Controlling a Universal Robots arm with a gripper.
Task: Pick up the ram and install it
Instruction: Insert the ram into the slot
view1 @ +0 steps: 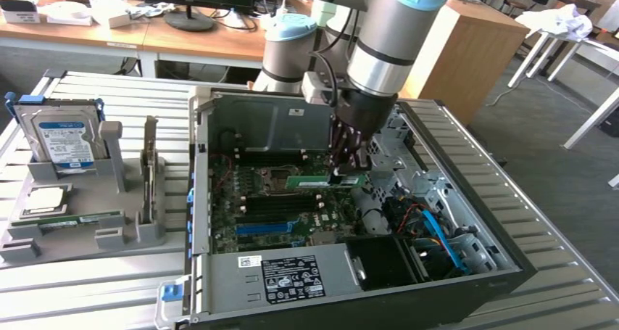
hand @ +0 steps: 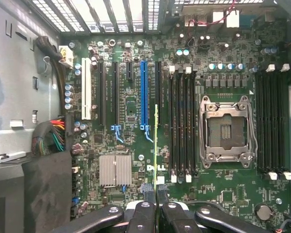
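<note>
Ram (view1: 324,180) in claw (view1: 346,170) above memory slots (hand: 181,121)

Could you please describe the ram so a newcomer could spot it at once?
Find the open computer case. Over its motherboard the gripper is shut on a thin green stick, the ram. The other green stick lies outside, in the grey holder.

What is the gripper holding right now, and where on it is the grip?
The gripper holds the ram stick, pinched across its flat faces at the upper edge, above the motherboard.
</note>
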